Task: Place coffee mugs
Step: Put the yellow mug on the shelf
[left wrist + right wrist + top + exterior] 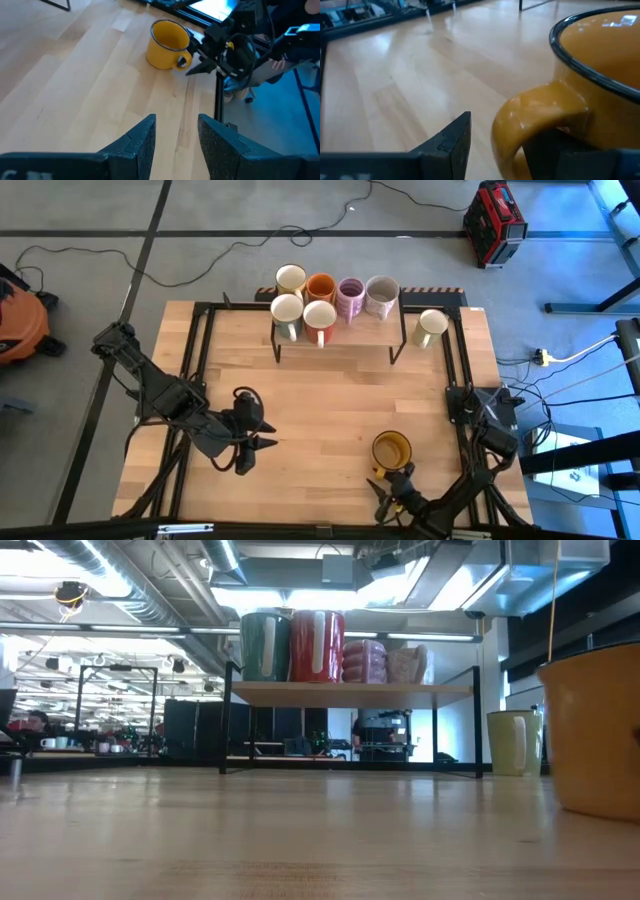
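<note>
The yellow mug point(391, 450) stands upright on the bare worktop point(330, 400), toward its near right part, its handle turned toward the right gripper point(392, 488). That gripper sits just on the near side of the mug, right at the handle. In the right wrist view the handle point(540, 120) lies between the two fingers point(447, 142), which stand apart on either side of it; the fingers are parted and have not closed on it, and whether either finger touches the handle cannot be told.

The left gripper point(255, 442) hangs over the worktop's left-centre, well apart from the yellow mug and pointing toward it. Its fingers point(137, 142) are parted with nothing between them, only bare wood showing through the gap.

At the far edge stands a low black rack point(340, 330) with six mugs on its shelf: a cream mug point(291, 279) on the left, an orange mug point(320, 287), a lilac mug point(350, 297), a grey mug point(381, 295), and a green and a red mug point(319, 320) in front. Another cream mug point(431, 326) stands on the worktop just right of the rack.
</note>
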Motion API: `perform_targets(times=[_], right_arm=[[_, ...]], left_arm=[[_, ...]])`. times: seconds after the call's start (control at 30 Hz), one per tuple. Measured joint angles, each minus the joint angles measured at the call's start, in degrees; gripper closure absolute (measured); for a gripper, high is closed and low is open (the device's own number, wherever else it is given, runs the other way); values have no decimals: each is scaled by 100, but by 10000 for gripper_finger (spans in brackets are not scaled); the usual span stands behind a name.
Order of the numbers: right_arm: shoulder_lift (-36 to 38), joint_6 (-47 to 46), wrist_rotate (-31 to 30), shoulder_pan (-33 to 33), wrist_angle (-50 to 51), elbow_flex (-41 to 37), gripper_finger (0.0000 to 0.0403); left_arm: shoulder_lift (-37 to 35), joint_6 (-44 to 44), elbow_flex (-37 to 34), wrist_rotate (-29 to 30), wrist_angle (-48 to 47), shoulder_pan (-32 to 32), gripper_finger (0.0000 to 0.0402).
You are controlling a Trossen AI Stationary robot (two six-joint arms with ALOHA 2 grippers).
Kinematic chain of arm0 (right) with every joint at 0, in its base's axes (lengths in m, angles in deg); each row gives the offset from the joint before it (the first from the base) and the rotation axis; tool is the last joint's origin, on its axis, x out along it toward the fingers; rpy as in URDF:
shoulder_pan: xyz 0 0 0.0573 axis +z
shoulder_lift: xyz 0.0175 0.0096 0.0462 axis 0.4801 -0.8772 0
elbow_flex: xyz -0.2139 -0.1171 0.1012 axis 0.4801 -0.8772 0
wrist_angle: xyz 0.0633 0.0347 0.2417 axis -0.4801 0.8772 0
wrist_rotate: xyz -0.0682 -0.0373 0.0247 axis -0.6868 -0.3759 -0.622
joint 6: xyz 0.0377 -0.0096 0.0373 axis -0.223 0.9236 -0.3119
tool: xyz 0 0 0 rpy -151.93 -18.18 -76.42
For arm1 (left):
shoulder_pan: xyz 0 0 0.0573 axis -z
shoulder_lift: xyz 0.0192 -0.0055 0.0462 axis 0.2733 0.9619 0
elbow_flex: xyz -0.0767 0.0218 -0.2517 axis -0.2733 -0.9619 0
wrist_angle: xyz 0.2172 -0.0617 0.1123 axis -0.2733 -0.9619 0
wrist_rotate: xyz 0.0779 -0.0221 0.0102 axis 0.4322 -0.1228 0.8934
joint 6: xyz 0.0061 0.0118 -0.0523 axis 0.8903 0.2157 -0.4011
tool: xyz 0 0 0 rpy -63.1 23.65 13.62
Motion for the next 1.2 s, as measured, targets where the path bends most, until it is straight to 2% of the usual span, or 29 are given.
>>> perform_targets(times=[0.23, 0.5, 0.77, 0.87, 1.2], right_arm=[[-18, 3, -210, -101, -2, 0, 260], [-16, 84, -210, -95, -113, 3, 382], [166, 151, -136, -20, -129, 0, 385], [379, 361, -35, 78, -67, 0, 385], [1223, 1209, -229, 288, -9, 0, 385]], left_arm=[[2, 19, 0, -121, 0, -20, 260], [4, 20, 0, -123, -2, -20, 261], [4, 20, 0, -133, -1, -18, 261], [4, 20, 0, -169, -4, -18, 261], [4, 20, 0, -186, 68, -18, 261]])
